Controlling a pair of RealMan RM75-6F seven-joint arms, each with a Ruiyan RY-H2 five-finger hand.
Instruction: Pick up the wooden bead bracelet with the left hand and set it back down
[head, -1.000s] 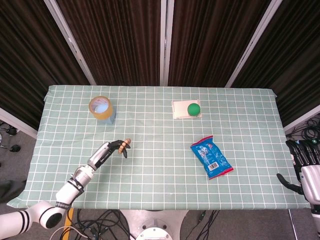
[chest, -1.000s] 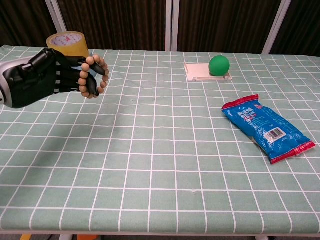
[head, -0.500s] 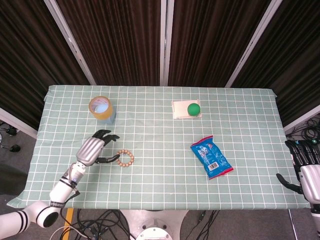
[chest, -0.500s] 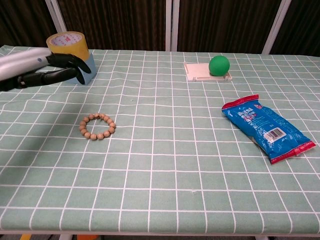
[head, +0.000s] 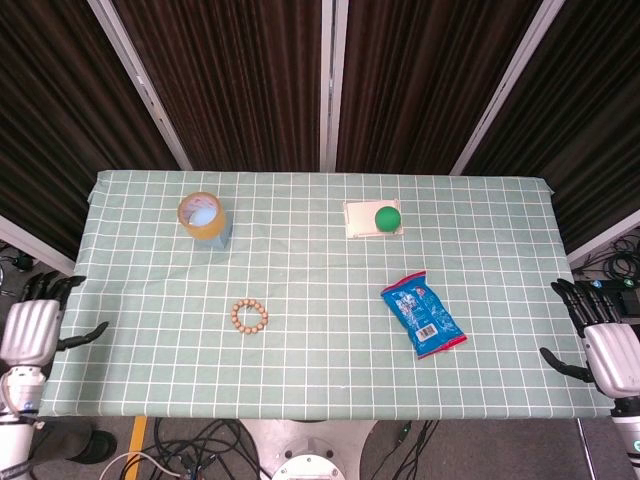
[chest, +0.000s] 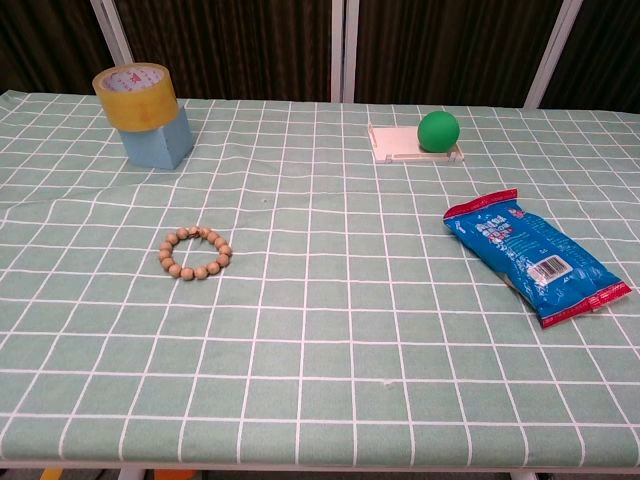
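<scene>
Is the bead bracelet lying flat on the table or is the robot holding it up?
Lying flat. The wooden bead bracelet rests as a ring on the table, and the left hand is off at the table's edge, holding nothing.

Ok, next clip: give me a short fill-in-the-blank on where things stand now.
1. The wooden bead bracelet lies flat on the ____.
2. The left hand holds ____.
3. The tape roll sits on a ____ block.
4. The green ball rests on a ____ tray.

Missing: tablecloth; nothing; blue; white
</scene>
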